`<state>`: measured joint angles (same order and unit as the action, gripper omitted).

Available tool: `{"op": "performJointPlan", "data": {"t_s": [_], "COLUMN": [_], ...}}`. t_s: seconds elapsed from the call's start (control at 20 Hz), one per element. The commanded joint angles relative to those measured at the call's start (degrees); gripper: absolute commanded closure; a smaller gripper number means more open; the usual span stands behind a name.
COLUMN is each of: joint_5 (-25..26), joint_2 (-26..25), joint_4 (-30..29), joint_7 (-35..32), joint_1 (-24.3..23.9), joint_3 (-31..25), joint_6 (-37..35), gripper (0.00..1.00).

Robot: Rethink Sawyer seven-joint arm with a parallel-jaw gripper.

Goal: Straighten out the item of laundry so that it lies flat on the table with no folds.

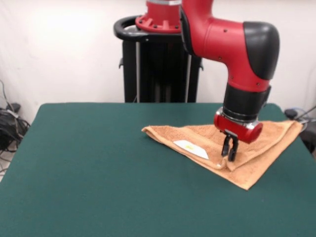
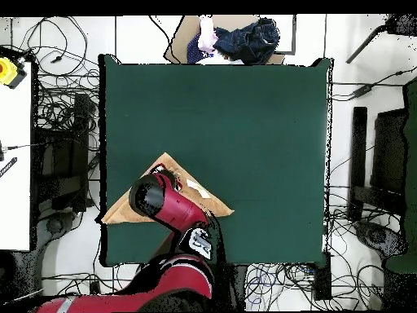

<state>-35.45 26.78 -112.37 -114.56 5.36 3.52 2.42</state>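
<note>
- Towel (image 1: 247,148): one light orange piece, folded into a triangle, lying on the bench (image 1: 89,168) toward the side nearest the arm's pedestal; its nearest corner points at the camera.
- One white label (image 1: 190,148) shows on the towel's upper layer, just beside the pincer.
- One pincer (image 1: 229,154) stands upright on the towel's folded edge, fingers drawn narrow, seemingly pinching the upper layer, probably to peel the fold open.
- Behind the towel rises one red arm (image 1: 232,39).
</note>
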Motion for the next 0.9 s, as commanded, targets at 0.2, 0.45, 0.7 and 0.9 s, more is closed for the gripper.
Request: {"op": "performJointPlan", "data": {"t_s": [0.2, 0.45, 0.7, 0.9], "joint_5": [1.32, 1.46, 1.53, 1.12], "joint_2": [-1.2, -2.06, -1.59, -0.11], "joint_4": [-7.24, -7.77, -8.7, -9.51], "joint_7": [-13.68, -14.32, -14.33, -13.99], "joint_1": [-1.39, -2.37, -3.34, -3.11], "joint_3": [-7.01, -8.96, -10.2, -10.04], "joint_6": [-0.82, 0.22, -0.02, -1.34], "gripper": [1.0, 1.0, 1.0, 1.0]}}
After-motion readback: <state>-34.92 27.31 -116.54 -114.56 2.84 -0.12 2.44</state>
